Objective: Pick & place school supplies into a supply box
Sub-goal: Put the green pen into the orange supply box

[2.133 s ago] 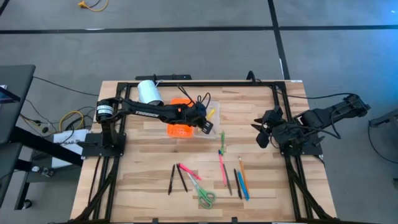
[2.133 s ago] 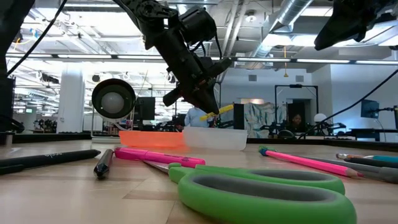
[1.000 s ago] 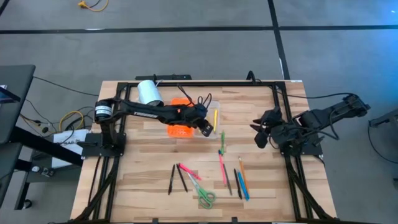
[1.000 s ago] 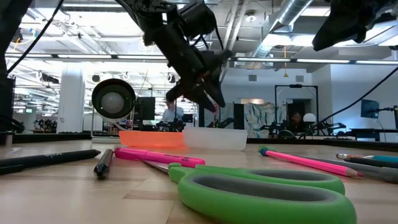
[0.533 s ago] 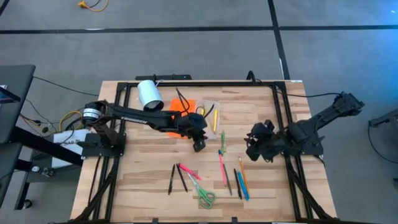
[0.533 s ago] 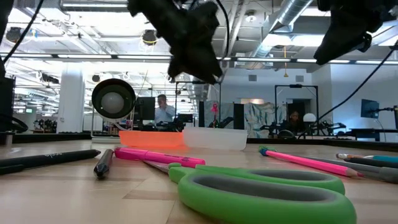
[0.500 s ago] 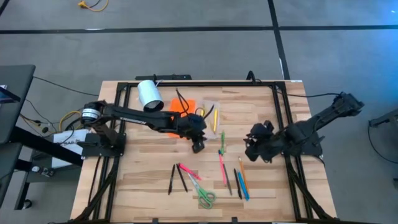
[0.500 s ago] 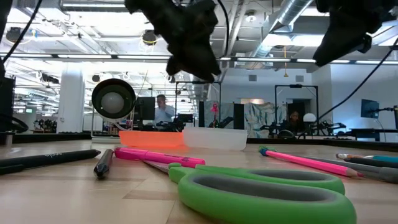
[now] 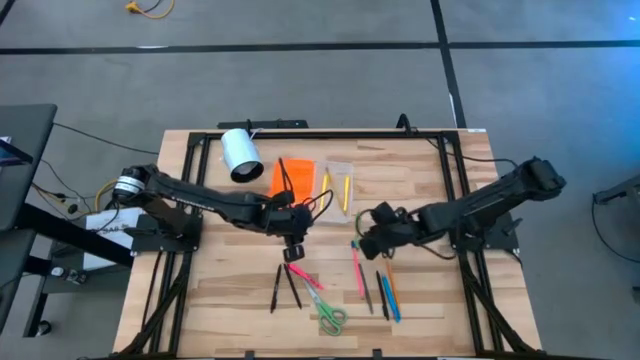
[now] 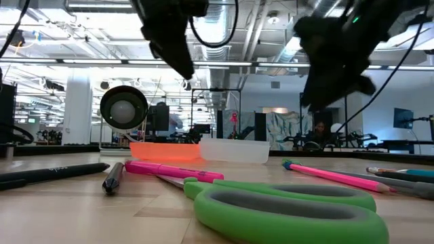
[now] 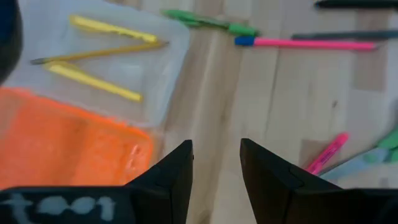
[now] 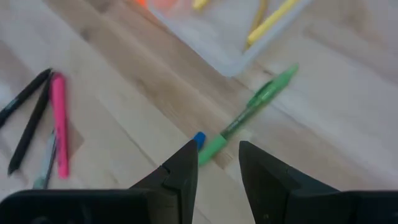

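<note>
Hovering with jaws spread and empty, the left gripper (image 9: 292, 247) hangs over a pink marker (image 9: 297, 271) while the right gripper (image 9: 366, 243), equally parted, lines up on a green pen (image 12: 254, 106) just beside the supply box (image 9: 340, 186), whose clear tray holds three yellow items (image 11: 93, 55). The grippers work near each other, so crossing arms could collide. The low view crops both grippers, and the tray's wall blocks its contents there.

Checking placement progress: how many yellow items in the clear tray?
3, per the left wrist view: yellow pen nearest the tray's outer end, pencil mid-tray, yellow stick nearest the orange lid. None appear hidden.
</note>
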Tool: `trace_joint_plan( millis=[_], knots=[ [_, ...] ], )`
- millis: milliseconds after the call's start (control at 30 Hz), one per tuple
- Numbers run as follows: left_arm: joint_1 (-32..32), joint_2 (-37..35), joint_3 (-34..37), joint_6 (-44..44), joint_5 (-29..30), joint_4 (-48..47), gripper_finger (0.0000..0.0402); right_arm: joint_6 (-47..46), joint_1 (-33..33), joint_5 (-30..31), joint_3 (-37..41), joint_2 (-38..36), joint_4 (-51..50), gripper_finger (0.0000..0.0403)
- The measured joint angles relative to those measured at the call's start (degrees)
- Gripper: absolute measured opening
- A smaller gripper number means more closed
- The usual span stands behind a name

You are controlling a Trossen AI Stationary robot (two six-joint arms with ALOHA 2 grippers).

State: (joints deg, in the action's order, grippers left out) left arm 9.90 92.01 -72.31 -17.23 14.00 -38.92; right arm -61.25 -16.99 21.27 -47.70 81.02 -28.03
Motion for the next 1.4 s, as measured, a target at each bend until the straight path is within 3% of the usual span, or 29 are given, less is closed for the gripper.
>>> trace_joint_plan(
  millis=[333, 433, 567, 900, 1400],
  knots=[
    [4.09, -1.03, 0.09, 0.89, 4.66, -8.51, 0.0122, -5.71, 5.02, -2.39, 0.02, 4.75, 5.81, 0.0114],
    [4.41, -1.03, 0.09, 2.01, 6.23, -8.98, 0.0122, -6.3, 6.84, -5.71, -0.02, 6.25, 5.65, 0.012],
    [4.37, -1.03, 0.09, 3.19, 6.4, -9.19, 0.0122, -6.45, 7.87, -9.34, -0.16, 7.4, 6.3, 0.0148],
    [4.26, -0.99, 0.09, 4.02, 7.7, -9.17, 0.0122, -9.83, 7.82, -9.01, 0.0, 12.07, 5.58, 0.0214],
    [4.26, -0.97, 0.09, 0.88, 7.33, -9.17, 0.0122, -10.35, 7.63, -8.51, -0.57, 17.46, 6.33, 0.02]
  ],
)
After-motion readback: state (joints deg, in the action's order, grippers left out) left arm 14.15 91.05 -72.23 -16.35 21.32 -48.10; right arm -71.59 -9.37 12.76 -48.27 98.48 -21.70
